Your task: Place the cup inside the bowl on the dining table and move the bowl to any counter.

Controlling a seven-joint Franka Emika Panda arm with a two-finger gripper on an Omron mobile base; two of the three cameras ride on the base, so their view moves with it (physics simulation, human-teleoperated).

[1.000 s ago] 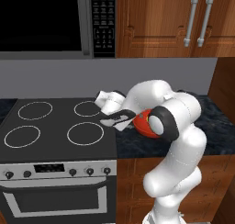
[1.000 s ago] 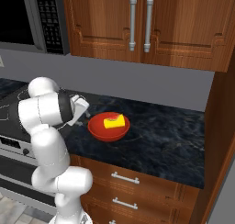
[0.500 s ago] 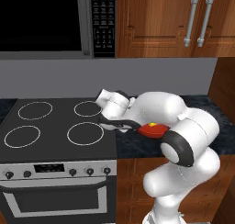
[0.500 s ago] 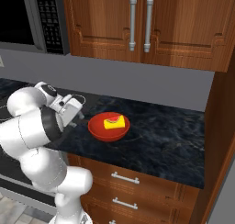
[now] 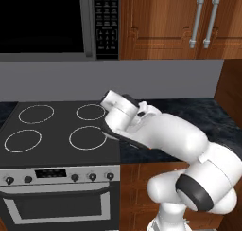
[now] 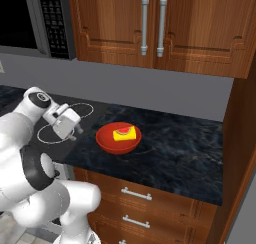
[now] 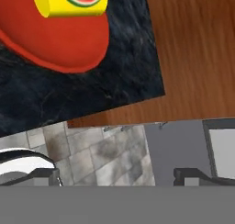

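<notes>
The red bowl (image 6: 118, 138) sits on the black stone counter (image 6: 175, 153), just right of the stove (image 5: 56, 130), with the yellow cup (image 6: 124, 134) lying inside it. The right base view shows bowl and cup whole; in the left base view the white arm covers them. The gripper (image 6: 70, 133) hangs left of the bowl, over the stove's edge, apart from it. In the hand view its fingertips (image 7: 46, 176) stand spread wide, holding nothing, with bowl (image 7: 55, 39) and cup (image 7: 71, 0) at the top.
</notes>
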